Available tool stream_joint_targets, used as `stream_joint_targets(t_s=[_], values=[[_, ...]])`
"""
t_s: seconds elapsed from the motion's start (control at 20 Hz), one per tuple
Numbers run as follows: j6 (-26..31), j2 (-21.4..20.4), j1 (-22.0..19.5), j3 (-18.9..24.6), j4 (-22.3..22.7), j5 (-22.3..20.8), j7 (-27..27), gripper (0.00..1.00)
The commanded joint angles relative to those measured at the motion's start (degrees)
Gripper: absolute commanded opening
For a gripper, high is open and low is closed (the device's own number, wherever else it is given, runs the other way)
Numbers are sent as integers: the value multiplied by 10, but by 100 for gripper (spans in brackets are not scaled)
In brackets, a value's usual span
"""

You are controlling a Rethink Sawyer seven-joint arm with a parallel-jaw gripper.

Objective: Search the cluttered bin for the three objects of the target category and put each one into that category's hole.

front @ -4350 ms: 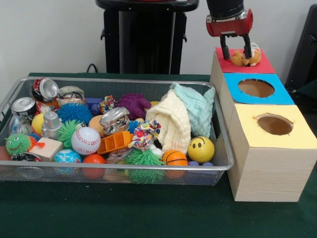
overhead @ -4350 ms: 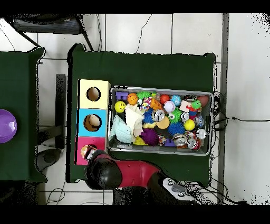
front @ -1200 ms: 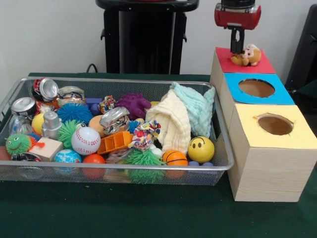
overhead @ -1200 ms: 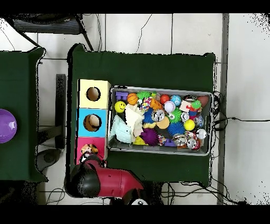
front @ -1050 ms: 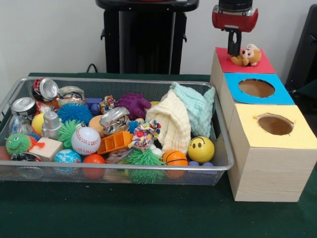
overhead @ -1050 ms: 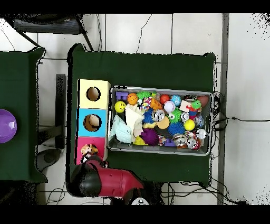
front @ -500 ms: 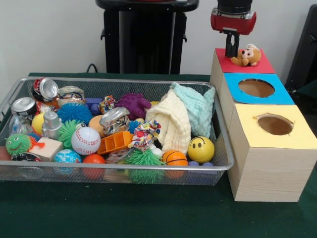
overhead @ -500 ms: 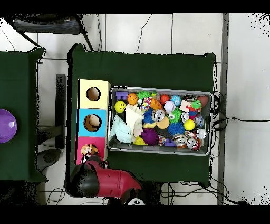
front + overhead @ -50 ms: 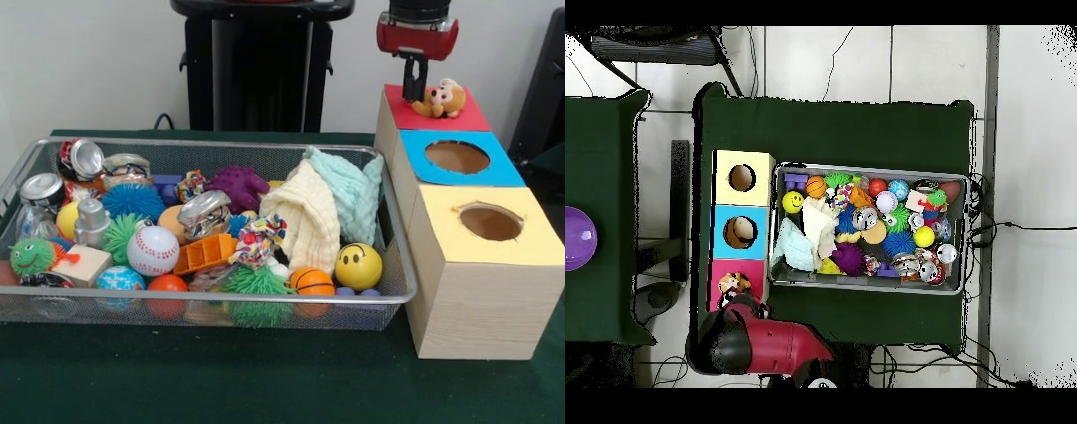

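Red panel's hole (image 9: 434, 106) hidden under small tan plush monkey (image 9: 440, 97). Red-and-black gripper (image 9: 412, 90) cut off by top edge in front view; fingers overlap, can't tell state. Overhead: arm covers only the edge of box's red end (image 9: 725, 290).

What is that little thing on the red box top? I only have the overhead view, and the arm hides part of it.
Observer: It is a small plush monkey, lying on top of the red panel partly hidden by the gripper.
Operator: Is the gripper holding it?
Observer: In the front view the gripper hangs at the monkey's picture-left end, partly over it. I cannot tell whether they touch.
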Motion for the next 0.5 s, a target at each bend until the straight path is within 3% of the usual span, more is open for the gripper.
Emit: stream_joint_targets(t_s=[0.05, 0.35, 0.5], values=[[19, -21, -8, 6, -47, 38, 100, 0], [82, -38, 62, -72, -88, 39, 106, 0], [100, -42, 82, -87, -97, 43, 115, 0]])
